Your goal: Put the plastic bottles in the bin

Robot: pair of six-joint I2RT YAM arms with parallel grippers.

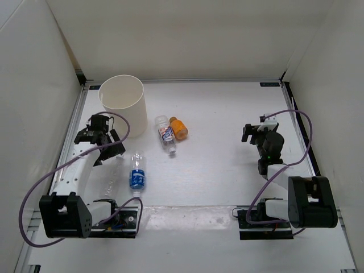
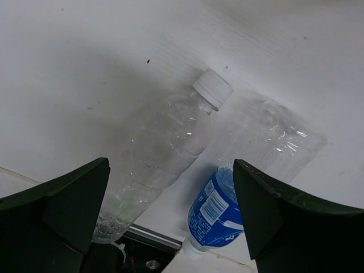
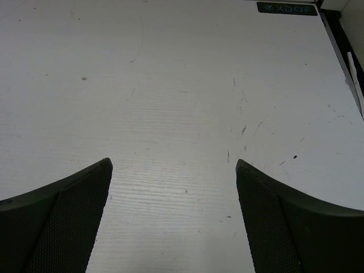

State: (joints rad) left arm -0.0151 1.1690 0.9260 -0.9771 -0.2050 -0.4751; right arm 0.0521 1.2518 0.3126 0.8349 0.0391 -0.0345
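I can't read a single word outright. At the top right of my right wrist view, a dark sticker (image 3: 286, 8) on the table (image 3: 170, 85) carries teal characters, too blurred to make out. Low in the left wrist view, the blue-label bottle (image 2: 219, 211) shows a white barcode panel. From the top view, the white-pink label bottle (image 1: 166, 133) shows only colour smudges.

blue-label bottle (image 1: 137, 173), pink-label bottle (image 1: 166, 134) beside orange bottle (image 1: 178, 128) (all lying), upright bin (image 1: 125, 111)

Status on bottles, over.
Left tool open, facing blue-label bottle and clear bottle. Right tool open, empty. Orange bottle, pink-label bottle near bin. Nothing blocking.
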